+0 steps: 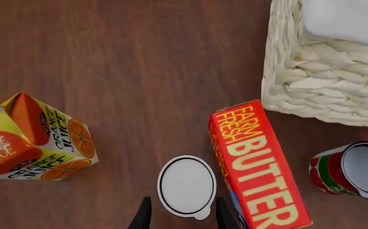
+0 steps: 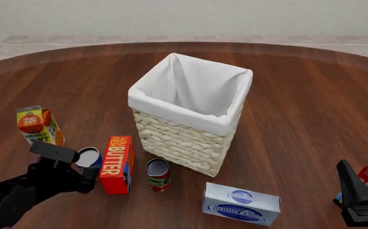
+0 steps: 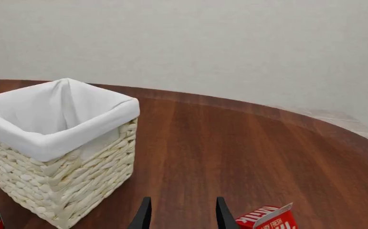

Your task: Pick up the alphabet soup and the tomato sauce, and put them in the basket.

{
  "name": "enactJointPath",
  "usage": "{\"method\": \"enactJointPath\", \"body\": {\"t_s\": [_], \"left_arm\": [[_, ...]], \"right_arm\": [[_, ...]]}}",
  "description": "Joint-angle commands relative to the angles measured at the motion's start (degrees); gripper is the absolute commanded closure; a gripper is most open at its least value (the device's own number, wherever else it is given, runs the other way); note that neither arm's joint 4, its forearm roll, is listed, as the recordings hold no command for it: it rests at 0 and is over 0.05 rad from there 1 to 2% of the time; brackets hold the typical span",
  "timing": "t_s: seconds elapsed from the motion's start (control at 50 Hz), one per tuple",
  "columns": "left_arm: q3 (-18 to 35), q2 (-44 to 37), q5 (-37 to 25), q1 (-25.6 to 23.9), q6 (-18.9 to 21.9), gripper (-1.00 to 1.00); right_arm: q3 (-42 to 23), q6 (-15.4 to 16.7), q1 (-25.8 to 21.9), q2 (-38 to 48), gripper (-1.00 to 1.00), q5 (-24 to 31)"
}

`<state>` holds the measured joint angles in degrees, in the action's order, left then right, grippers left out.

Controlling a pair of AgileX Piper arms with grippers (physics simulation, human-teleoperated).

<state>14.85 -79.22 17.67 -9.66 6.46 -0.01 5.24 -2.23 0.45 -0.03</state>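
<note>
Left gripper [image 1: 179, 217] of mine hangs spread wide over the alphabet soup [image 1: 186, 185], which sits right beside the butter box [image 1: 257, 167]. I'd drop straight down, keeping that finger clear, then head for the basket [image 1: 327, 90].

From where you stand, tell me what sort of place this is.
Probably a simulated kitchen or dining tabletop: a round wooden table with groceries such as butter and orange juice, a basket, and tiled floor behind.
</note>
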Motion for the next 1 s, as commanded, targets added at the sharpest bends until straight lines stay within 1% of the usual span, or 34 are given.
{"method": "enactJointPath", "body": {"t_s": [0.02, 0.48, 0.62, 0.64, 1.0], "left_arm": [[0.55, -1.15, 0.44, -0.23, 0.13, -1.0], [1.4, -3.09, 1.31, -0.35, 0.36, -1.0], [0.49, -3.24, 2.18, -0.24, 0.15, -1.0], [0.47, -3.24, 2.18, -0.26, 0.1, 1.0], [0.18, -3.57, 2.81, 0.48, 0.64, 1.0]], "right_arm": [[0.0, 0.01, 0.09, -0.24, -1.0, 0.22], [0.0, 0.03, 0.13, 1.66, -1.0, -1.7], [0.0, 0.05, 0.03, 1.71, -1.0, -1.74], [0.0, 0.07, 0.02, 1.6, -1.0, -1.63], [-0.01, 0.05, 0.04, 0.67, -1.0, -0.77]]}}
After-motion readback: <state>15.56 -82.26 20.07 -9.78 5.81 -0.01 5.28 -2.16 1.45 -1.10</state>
